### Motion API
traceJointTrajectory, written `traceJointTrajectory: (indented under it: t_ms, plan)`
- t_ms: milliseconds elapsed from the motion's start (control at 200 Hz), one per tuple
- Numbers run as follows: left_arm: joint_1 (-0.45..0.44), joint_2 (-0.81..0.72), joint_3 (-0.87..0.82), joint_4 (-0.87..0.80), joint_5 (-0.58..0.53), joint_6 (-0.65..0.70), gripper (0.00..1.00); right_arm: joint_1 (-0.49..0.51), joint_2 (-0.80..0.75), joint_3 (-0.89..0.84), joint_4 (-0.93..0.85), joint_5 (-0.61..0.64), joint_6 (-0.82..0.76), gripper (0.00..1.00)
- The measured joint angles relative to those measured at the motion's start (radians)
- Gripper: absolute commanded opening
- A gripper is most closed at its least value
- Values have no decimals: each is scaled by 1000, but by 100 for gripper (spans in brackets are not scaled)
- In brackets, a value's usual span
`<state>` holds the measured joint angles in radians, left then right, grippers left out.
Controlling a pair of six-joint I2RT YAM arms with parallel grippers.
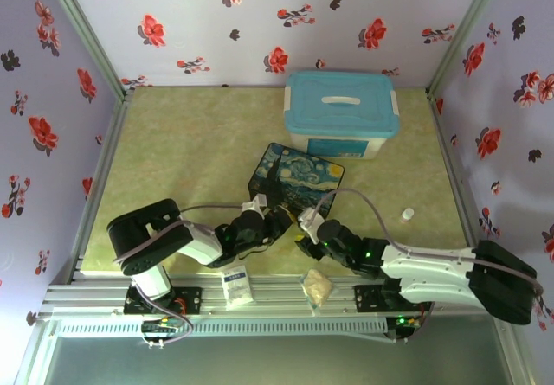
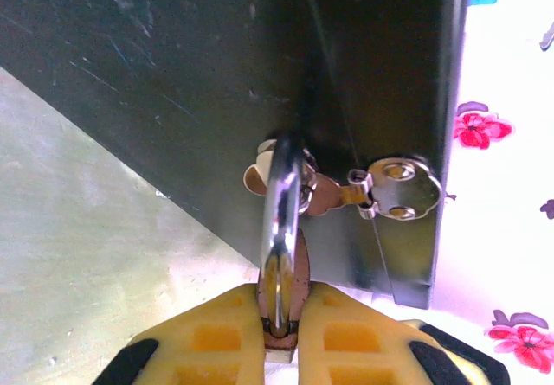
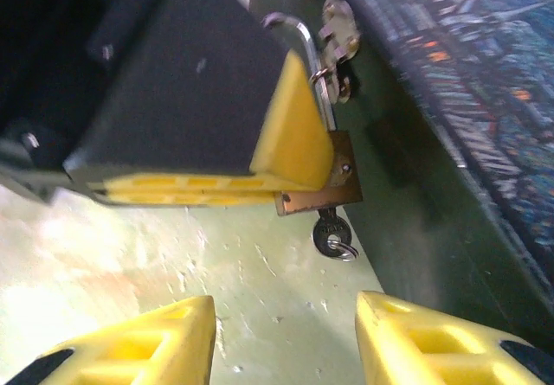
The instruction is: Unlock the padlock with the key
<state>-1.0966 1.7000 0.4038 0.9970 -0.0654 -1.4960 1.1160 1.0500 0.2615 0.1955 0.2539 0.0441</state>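
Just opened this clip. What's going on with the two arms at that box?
The left gripper has its jaws shut on the padlock, whose shackle runs through the hasp of the painted box. The key sits in the padlock's keyhole with nothing touching it. The right gripper, jaws open, is lined up just short of the key, so the turn looks not yet done.

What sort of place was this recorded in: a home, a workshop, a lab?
Probably a purpose-built robot test booth: floral-papered walls box in a small green tabletop, an aluminium rail runs along its near edge, and a blue-lidded storage bin sits there as a prop.
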Motion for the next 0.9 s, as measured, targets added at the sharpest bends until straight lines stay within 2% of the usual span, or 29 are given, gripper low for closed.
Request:
traceJointTrajectory:
  t_ms: [265, 440, 900]
  plan:
    - [2, -12, -6, -10, 6, 6, 0, 49, 145, 0, 145, 173, -172, 46]
    - [7, -12, -9, -9, -2, 6, 0, 58, 264, 0, 270, 252, -246, 41]
    - [10, -11, -20, 37, -16, -10, 0, 67, 413, 0, 513, 376, -282, 30]
